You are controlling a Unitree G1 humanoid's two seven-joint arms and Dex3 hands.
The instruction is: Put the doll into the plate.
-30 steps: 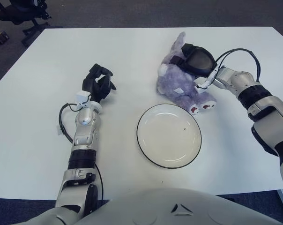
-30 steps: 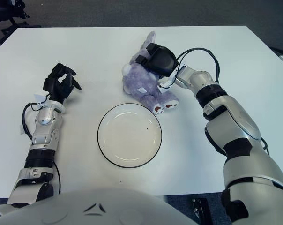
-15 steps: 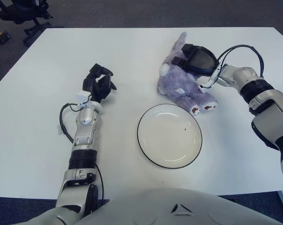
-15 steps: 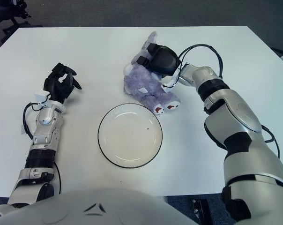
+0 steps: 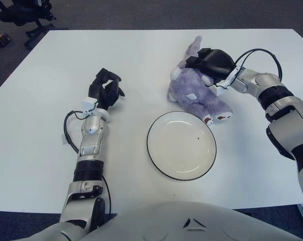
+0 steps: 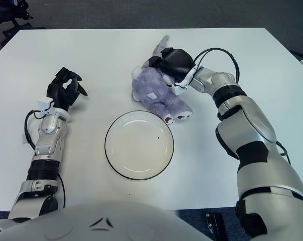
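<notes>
The soft lilac plush doll (image 5: 196, 93) is lying on its side on the white table (image 5: 141, 55), at about twelve to one o'clock from the round white plate with the thin dark rim (image 5: 181, 145). Its red-soled feet are pointing toward five o'clock and sitting just beside the plate's upper right rim; whether they touch it cannot be told. Its head and ear are pointing toward twelve o'clock, so the doll's long axis is running from roughly eleven to five o'clock, angled toward the plate.

The black right hand (image 5: 214, 64) is sitting on the doll's upper part, at the head end, with its fingers curled down into the plush; it appears to be gripping the doll. The plate is empty apart from a small dark speck.

The black left hand (image 5: 106, 89) is showing well apart from the doll, at about nine o'clock from it, and at about ten o'clock from the plate. Its fingers are curled loosely and holding nothing.

Judgement: the right hand is plainly the nearer one and is already on the doll. The coming move is turning on one relation: the plate lies toward six to seven o'clock from the gripped head, a short carry. Because the grip is at one end, the feet are likely to trail and could catch the rim.
</notes>
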